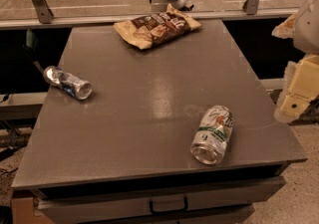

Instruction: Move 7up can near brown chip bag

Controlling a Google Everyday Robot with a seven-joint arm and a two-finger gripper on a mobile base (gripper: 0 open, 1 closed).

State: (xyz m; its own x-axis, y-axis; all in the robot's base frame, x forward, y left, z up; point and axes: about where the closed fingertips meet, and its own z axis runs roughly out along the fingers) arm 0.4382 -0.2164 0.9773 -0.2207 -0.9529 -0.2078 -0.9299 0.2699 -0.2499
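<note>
The 7up can [213, 134] lies on its side near the front right of the grey table [149, 93], with a closed end toward the front edge. It is silver-white with green lettering. The brown chip bag [157, 28] lies flat at the far edge of the table, a little left of centre. My gripper [295, 99] shows as pale arm parts at the right edge of the view, off the table and to the right of the can. It touches nothing.
A crushed silver-blue can [68, 83] lies on its side near the table's left edge. A drawer with a handle [168, 205] sits under the front edge. A railing with metal posts [38, 0] runs behind the table.
</note>
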